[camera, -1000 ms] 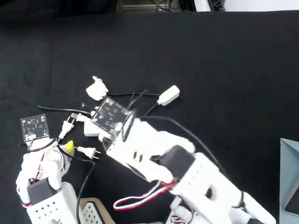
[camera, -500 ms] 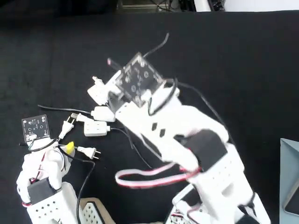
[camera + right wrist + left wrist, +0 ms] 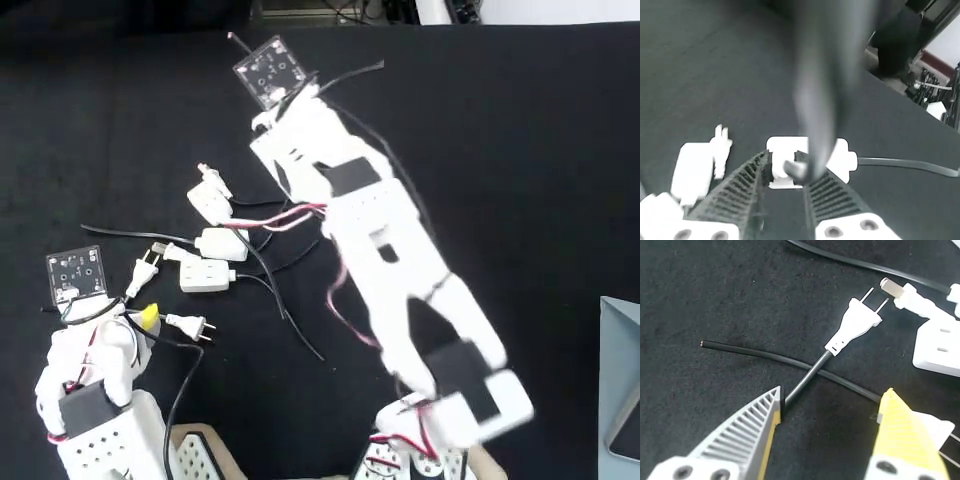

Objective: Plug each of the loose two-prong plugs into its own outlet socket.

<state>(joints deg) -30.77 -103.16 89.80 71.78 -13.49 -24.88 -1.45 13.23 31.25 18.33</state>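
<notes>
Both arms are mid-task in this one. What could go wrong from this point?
1. The right end effector, high over the table, looks shut on a black cord rather than a plug body. A pull on it could drag the white sockets out of place.
2. The left end effector is open above the cord of the white plug, just where that cord crosses a loose wire. Closing there may pinch cords instead of the plug.

Black table, grey box at its edge.
</notes>
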